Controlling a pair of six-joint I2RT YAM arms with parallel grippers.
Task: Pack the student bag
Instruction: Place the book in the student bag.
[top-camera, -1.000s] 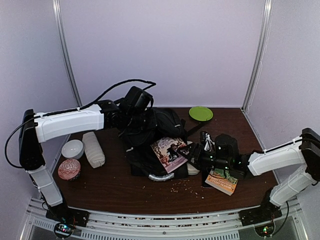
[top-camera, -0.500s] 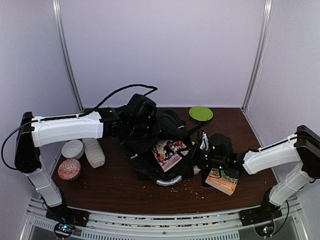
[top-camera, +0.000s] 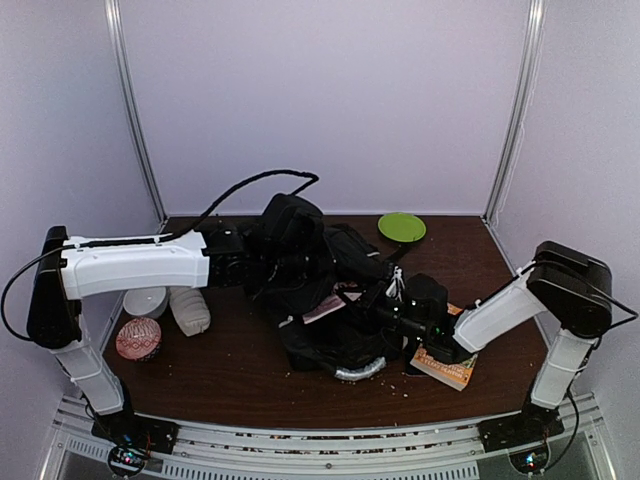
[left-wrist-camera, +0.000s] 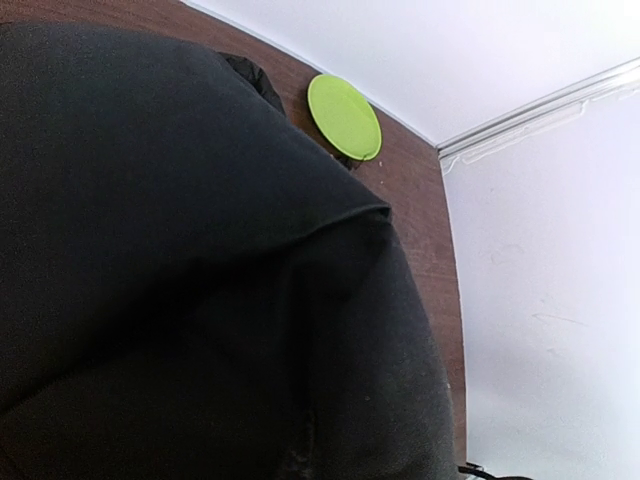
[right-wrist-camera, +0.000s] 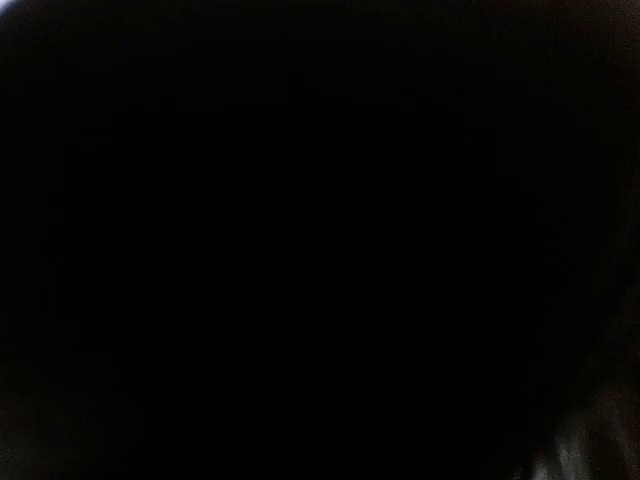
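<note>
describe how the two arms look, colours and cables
Both arms have white box-shaped link covers with black joints and black wrist ends. The left arm has a black elbow housing, and a black cable loops above it toward the wrist. The right arm has a bulky black elbow housing. Their bases stand on a metal rail.

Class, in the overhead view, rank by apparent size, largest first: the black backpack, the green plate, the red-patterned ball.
1. black backpack, by far the largest.
2. green plate and red-patterned ball: about alike; the plate lies farther from the camera, so unranked.
</note>
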